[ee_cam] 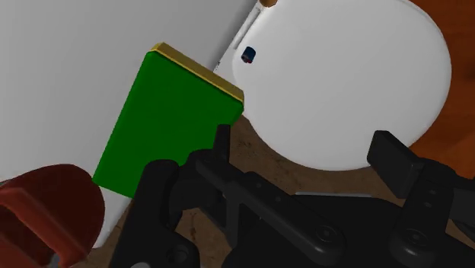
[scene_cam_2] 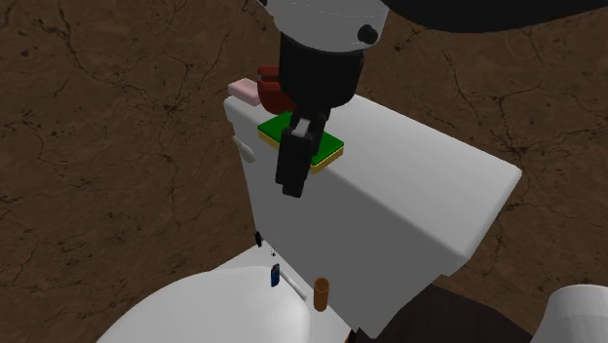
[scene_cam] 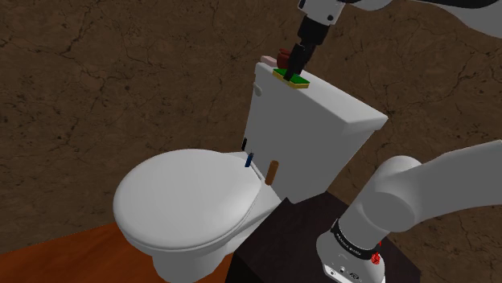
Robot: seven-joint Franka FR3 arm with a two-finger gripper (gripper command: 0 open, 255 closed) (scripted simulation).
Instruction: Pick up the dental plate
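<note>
Fingers: closest to the wrist camera, black and set wide apart, gripping nothing. Through the gap show only the seat cover and brown wall beyond.
Gripper: hangs low over the front edge of the tank lid, above the near end of the green pad. This looks like a pause before the grasp, not the grasp itself.
Pink block: leftmost on the lid in the second exterior view, at the far corner and close to the rim.
Dental plate: dark red, curved and ridged. It lies on the tank lid between the pink block and the green pad. In the wrist view it sits outside the fingers, just beside one of them, so it is not yet lined up.
Green pad: flat, with a yellow underside, directly under the hand. I cannot tell whether it touches the plate.
Tank lid: the white, smooth surface that carries all three things.
Blue piece and orange cylinder: small things on the ledge between tank and seat, well apart from the work.
Seat cover: closed, white, below the tank.
Next move, as I judge it: shift the open hand sideways towards the plate, then come down astride it.
Risk: the neighbours crowd the plate and the corner is close, so a nudge could slide it off.
</note>
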